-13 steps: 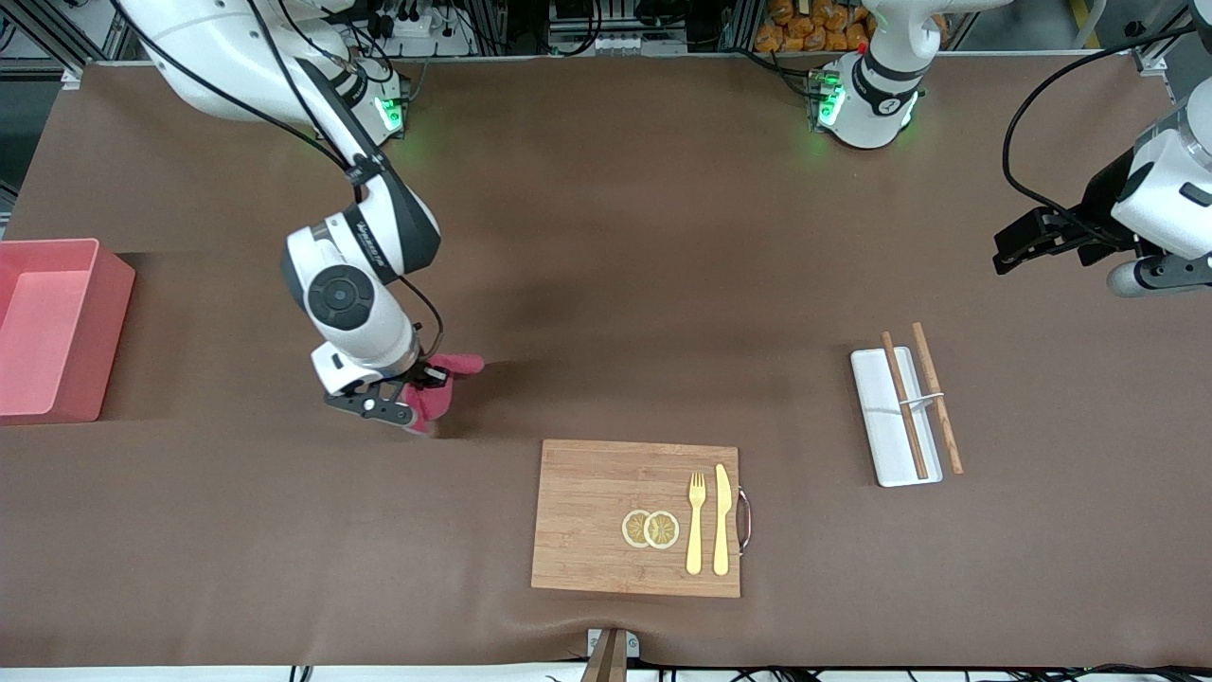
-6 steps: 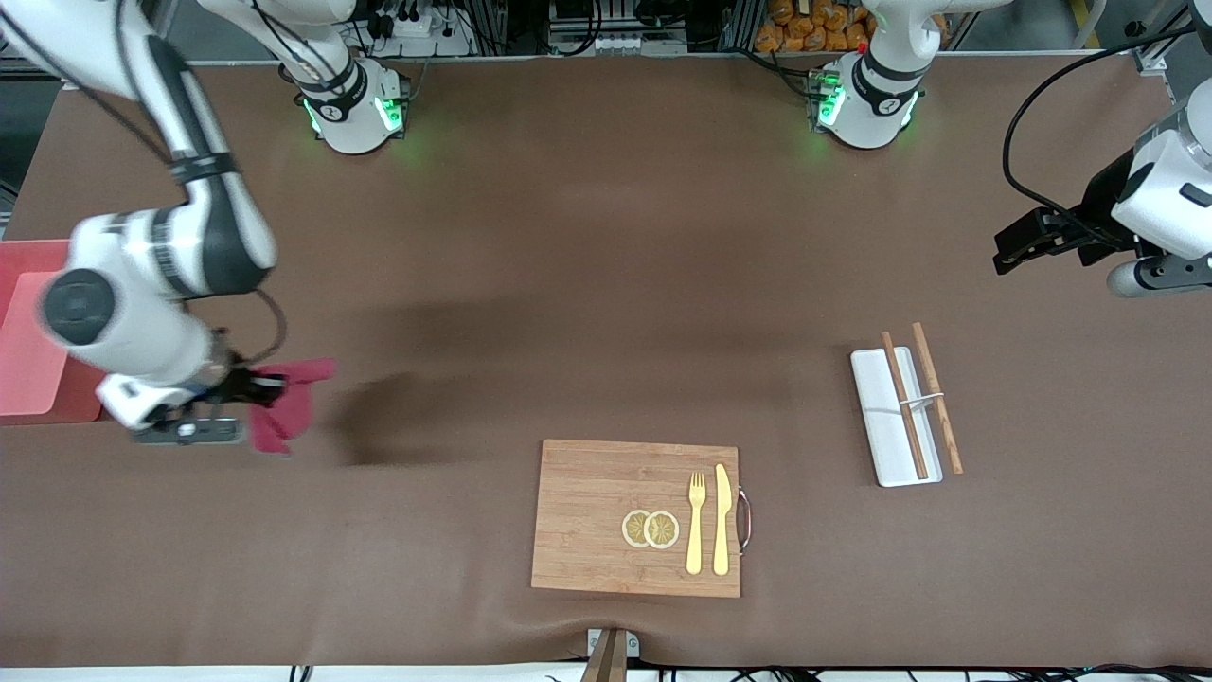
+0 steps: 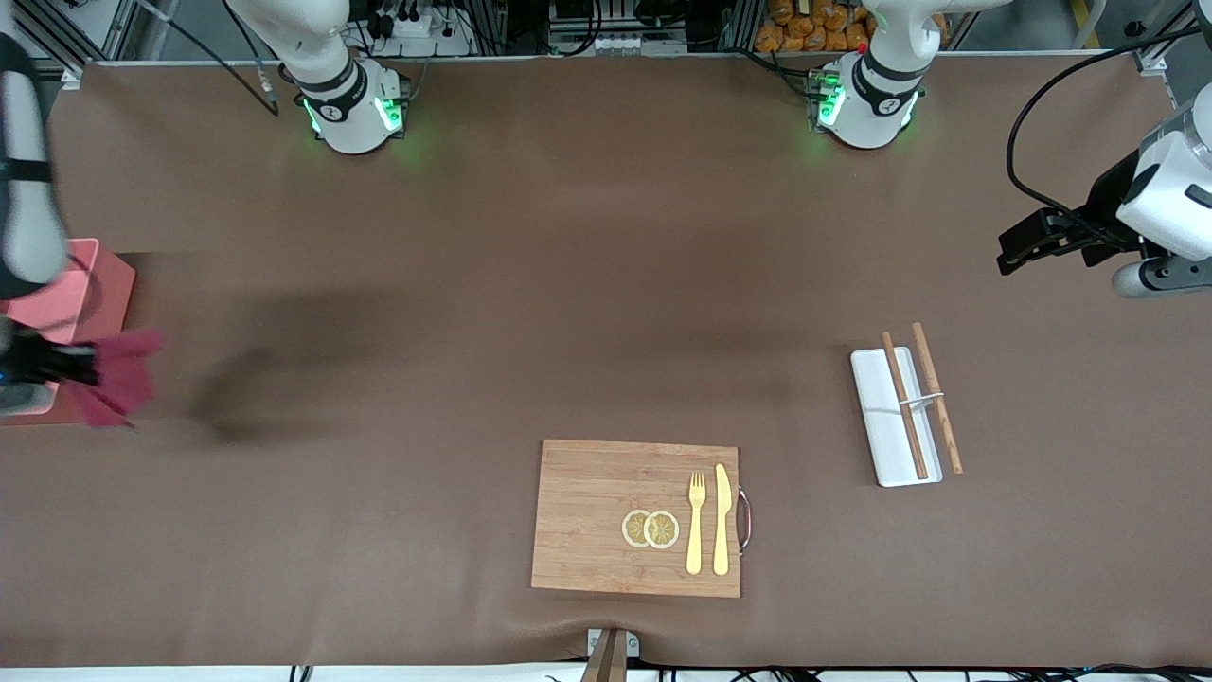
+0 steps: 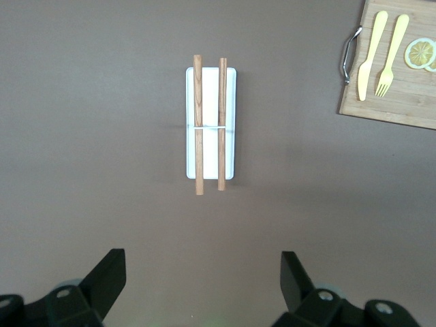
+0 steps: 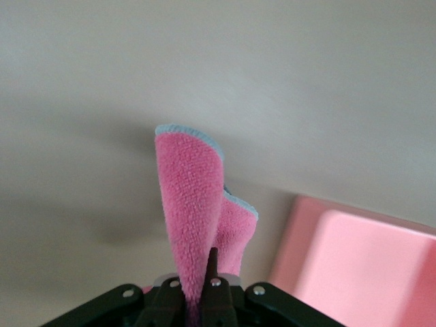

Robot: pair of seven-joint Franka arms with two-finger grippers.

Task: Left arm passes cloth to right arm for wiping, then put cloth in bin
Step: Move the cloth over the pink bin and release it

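My right gripper [image 3: 47,365] is shut on the crimson-pink cloth [image 3: 118,379] and holds it in the air over the corner of the salmon-pink bin [image 3: 109,284] at the right arm's end of the table. The right arm hides much of the bin. In the right wrist view the cloth [image 5: 194,197] stands folded out of the closed gripper [image 5: 199,289], with the bin [image 5: 354,266] just beside it below. My left gripper [image 3: 1011,254] waits in the air over the left arm's end of the table. It is open and empty in the left wrist view [image 4: 202,276].
A wooden board [image 3: 606,483] with a yellow fork, a knife and lemon slices lies near the front edge. A flat white tray [image 3: 885,445] with two wooden chopsticks lies toward the left arm's end, under the left gripper in its wrist view [image 4: 231,122].
My right arm has swung with the cloth from near the board toward the right arm's end of the table, reaching the bin. The left arm has not moved.
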